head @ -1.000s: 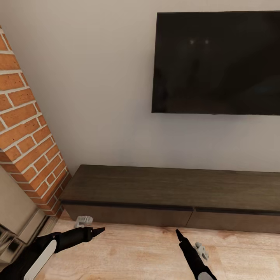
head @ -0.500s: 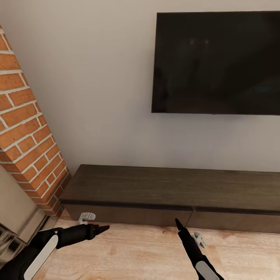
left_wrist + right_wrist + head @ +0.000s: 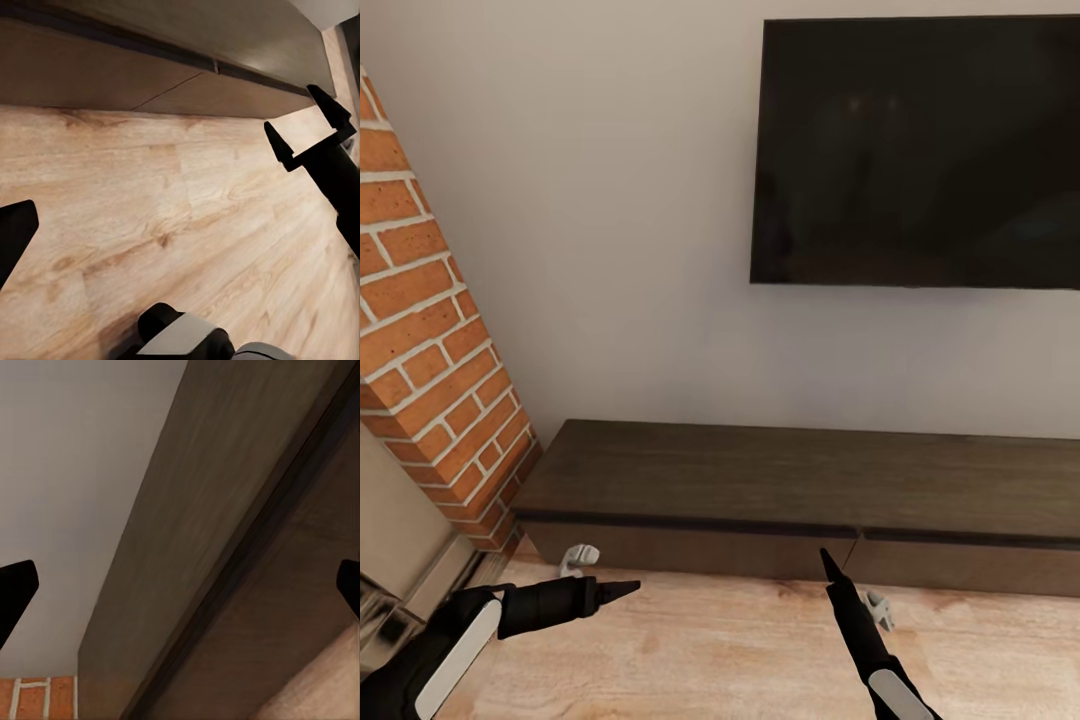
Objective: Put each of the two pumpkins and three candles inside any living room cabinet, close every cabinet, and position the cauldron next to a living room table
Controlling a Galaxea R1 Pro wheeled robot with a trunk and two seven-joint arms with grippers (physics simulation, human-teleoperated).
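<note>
Floor: I am looking down on pale wood planks (image 3: 710, 650) that run up to the foot of the cabinet (image 3: 790, 480).
Cabinet: the long low dark-brown unit stands against the wall under the television (image 3: 920, 150); both drawer fronts I can see lie flush and closed, and its top is bare.
Walls: plain off-white wall (image 3: 610, 200) behind, with a brick column (image 3: 430, 330) just beside the cabinet's left end.
Left gripper (image 3: 622, 590): low over the floor before the cabinet's left front edge; in the head view the jaws read as one narrow point, so I cannot tell their spacing there. The left wrist view catches only one dark tip at the frame edge.
Right gripper (image 3: 307, 127): near the seam between the two drawer fronts; the left wrist view shows its jaws spread, nothing between them.
Cut off: the cabinet's right end and the television's right side run out of the head view.
Hard to make out: two small pale grey shapes (image 3: 578, 556) beside the grippers, parts of my own arms.
Right wrist view: close on the cabinet's top edge (image 3: 225, 532), wall above, a strip of brick (image 3: 37, 697) at one corner.
</note>
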